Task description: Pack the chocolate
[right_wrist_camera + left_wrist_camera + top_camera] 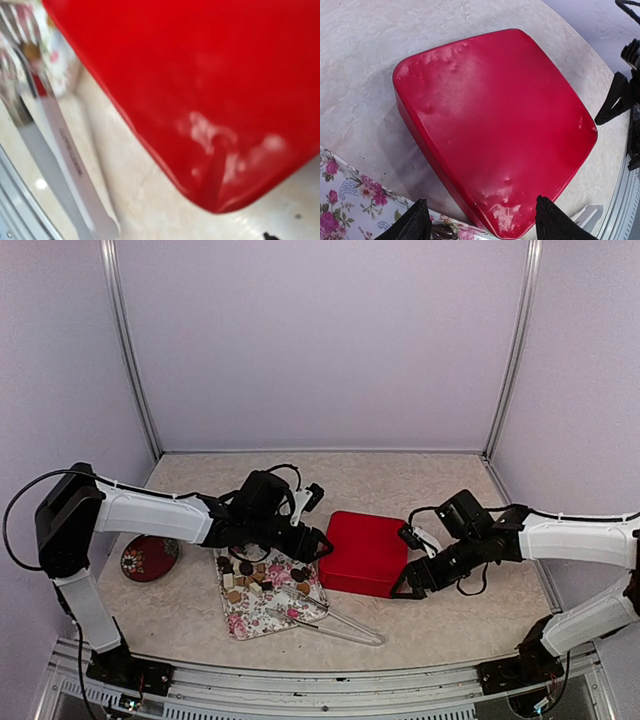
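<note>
1. Carrying everything is the bench (pixel 440 630), with both arms reaching in over it from the near edge.
2. The red box (pixel 490 125) is shut and lies straight ahead of the left fingers (pixel 415 222). These fingers stand apart and hold nothing. In the left wrist view the box's nearest corner points into the gap between them, and I see no contact.
3. The floral tray (pixel 240 625) sits just to the outer side of the left fingers and a little behind them. Its patterned corner shows beside one finger in the wrist view. It is near the box but not under it.
4. The tongs (pixel 335 622) lie on the bench between the tray and the right fingers (pixel 405 587). One end rests on the tray, and the long axis runs from there towards the bench's near edge.
5. The chocolate (pixel 250 575) is a loose scatter of dark, tan and cream pieces on the tray. It is close beside the left fingers and well apart from the right fingers, with the whole box in between.
6. The right fingers sit at the box's near corner on the side away from the tray. That wrist view is blurred, but they are apart.
7. The left arm is plainly nearer the chocolate, and I judge the lid must come off first.
</note>
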Tool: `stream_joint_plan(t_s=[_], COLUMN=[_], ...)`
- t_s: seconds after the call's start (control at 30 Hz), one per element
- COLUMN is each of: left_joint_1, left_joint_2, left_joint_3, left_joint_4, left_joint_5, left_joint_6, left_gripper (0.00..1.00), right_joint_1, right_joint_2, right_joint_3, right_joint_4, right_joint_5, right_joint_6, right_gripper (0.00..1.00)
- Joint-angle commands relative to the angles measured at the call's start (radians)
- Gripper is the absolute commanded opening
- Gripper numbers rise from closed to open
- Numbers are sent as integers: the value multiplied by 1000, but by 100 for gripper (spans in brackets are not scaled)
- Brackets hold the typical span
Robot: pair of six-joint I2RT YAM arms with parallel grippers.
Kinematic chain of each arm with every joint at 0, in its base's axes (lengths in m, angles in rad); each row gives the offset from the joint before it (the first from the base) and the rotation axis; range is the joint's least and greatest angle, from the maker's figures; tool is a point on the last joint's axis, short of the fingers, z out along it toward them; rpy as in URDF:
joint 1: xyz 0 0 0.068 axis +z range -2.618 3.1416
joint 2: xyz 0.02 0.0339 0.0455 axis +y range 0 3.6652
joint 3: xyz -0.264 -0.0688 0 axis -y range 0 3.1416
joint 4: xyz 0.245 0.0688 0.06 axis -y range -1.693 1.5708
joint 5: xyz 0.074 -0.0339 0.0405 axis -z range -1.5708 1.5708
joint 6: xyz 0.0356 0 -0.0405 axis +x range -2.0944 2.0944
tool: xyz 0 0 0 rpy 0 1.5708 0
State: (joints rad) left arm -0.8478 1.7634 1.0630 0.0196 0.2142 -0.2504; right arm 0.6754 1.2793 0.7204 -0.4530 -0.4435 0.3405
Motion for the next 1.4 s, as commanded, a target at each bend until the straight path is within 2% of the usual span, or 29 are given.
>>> stream_joint_plan(t_s=[0.0,0.23,0.43,0.63,0.7,0.83,0.9,0.93,1.0,1.17,1.37], left_joint_1=[-9,-22,-20,-3,2,16,25,30,49,166,362], left_joint_2=[40,60,69,86,79,43,15,-2,-45,-172,-385], left_joint_3=[23,37,38,65,76,101,128,137,146,107,-20], left_joint_4=[45,49,61,69,63,45,16,0,-27,-49,-58], left_joint_5=[3,5,7,20,8,-9,-39,-59,-90,-99,-149], left_joint_6=[-23,-28,-32,-44,-47,-46,-46,-42,-42,-107,-198], left_gripper=[70,69,69,69,70,75,95,98,99,99,99], right_joint_1=[24,-5,-59,-98,-113,-148,-148,-148,-154,-233,-310], right_joint_2=[48,94,155,188,169,118,97,78,26,-112,-254], right_joint_3=[-47,-68,-69,-41,-31,-10,21,33,49,86,65], right_joint_4=[70,168,264,266,246,240,223,223,238,293,377], right_joint_5=[24,135,132,154,190,184,171,169,171,145,309], right_joint_6=[49,84,73,42,28,-21,-54,-61,-74,-83,-23], right_gripper=[84,75,71,69,70,79,86,90,99,100,100])
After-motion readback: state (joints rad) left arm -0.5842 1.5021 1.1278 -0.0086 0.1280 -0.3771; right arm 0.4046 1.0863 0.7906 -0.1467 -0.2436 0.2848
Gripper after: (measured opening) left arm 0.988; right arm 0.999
